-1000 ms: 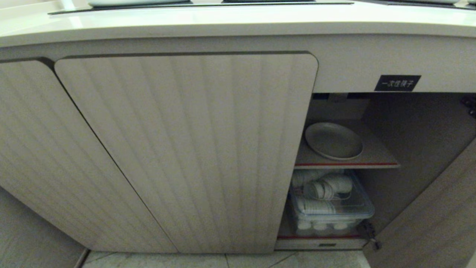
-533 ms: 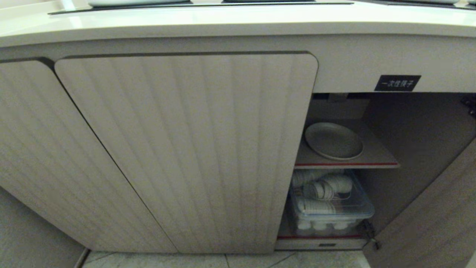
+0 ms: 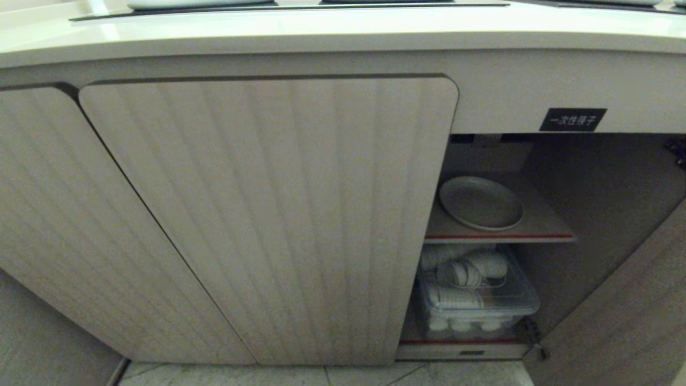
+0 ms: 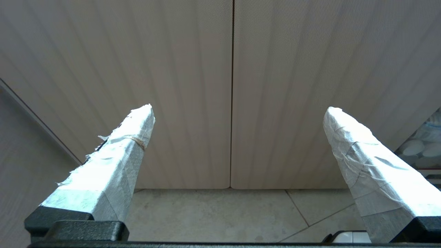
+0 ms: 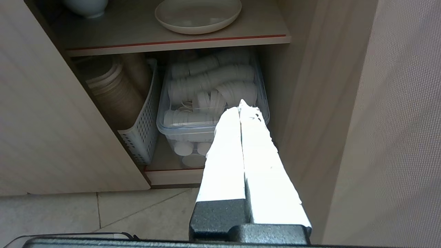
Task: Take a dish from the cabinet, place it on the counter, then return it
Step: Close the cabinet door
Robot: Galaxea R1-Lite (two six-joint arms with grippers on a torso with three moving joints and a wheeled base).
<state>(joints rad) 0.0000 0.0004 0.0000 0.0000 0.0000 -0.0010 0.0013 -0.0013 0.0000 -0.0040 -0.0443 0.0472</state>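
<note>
Right gripper (image 5: 240, 106) has its two white-taped fingers pressed tight together, holding nothing. It hangs low in front of the open side of the cabinet (image 3: 268, 214), tips toward a clear plastic box (image 5: 212, 127) full of small white cups. Left gripper (image 4: 237, 110) has its taped fingers spread wide apart and holds nothing. It faces two closed ribbed doors, with a thin dark gap running between them.

Neither arm shows in the head view. There, the dish (image 3: 481, 202) lies flat on the inner shelf (image 3: 541, 228), at about three o'clock from the middle of the picture. The shelf has a thin red strip along its front edge. In the right wrist view the dish (image 5: 198, 15) sits at twelve o'clock, and the bottom of a pale bowl (image 5: 85, 6) stands at eleven o'clock on the same shelf.

Under the shelf, the plastic box (image 3: 477, 300) rests on the cabinet bottom. Beside it stands a white basket (image 5: 143, 113) with little holes, holding stacked tan paper bowls (image 5: 110, 89).

A small black label (image 3: 572, 119) with white characters is stuck above the opening. The cream counter (image 3: 321, 32) runs along twelve o'clock, with a dark cooktop panel (image 3: 289, 5) set in it. The floor (image 3: 321, 375) is pale tile with thin lines. The open door (image 3: 627, 311) stands at four o'clock.
</note>
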